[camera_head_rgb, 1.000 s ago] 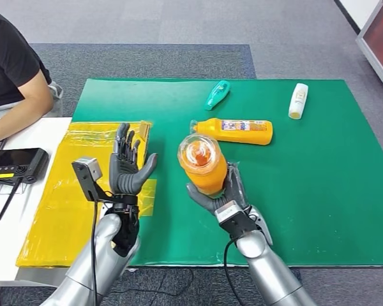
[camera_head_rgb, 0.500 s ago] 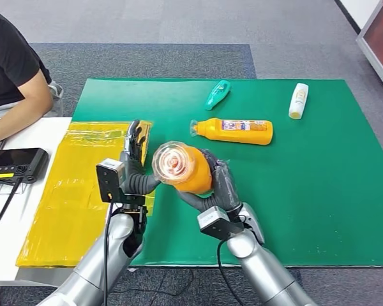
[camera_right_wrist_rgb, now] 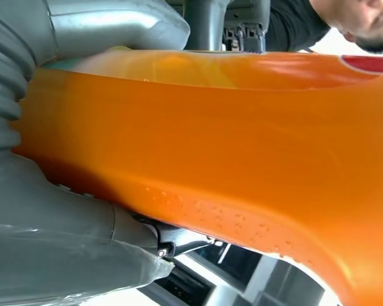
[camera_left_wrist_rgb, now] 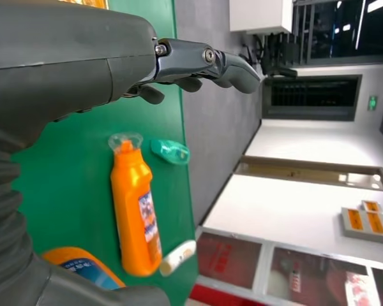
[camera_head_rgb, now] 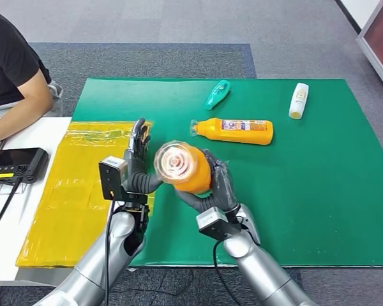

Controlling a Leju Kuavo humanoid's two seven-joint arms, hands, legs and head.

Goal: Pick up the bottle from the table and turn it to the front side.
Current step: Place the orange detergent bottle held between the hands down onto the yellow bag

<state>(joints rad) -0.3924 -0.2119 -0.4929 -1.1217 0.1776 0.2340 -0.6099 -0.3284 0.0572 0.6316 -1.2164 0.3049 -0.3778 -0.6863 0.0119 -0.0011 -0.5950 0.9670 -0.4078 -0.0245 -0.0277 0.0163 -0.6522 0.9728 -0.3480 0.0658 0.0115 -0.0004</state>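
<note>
While gripped by right hand [camera_head_rgb: 217, 186]: bottle [camera_head_rgb: 187, 168] (cap leftward) beside left fingers [camera_head_rgb: 140, 139].

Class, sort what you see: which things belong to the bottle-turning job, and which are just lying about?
Job:
- held orange bottle
- right hand gripping it
- left hand beside its cap

Lying about:
- second orange bottle
- teal bottle
- white bottle
- yellow sheet

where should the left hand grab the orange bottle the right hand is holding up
Probably the capped end of the held orange bottle: it points toward the left hand, while the right hand wraps the body's far part. Come from the robot's left, fingers closing around the neck behind the clear cap.
</note>
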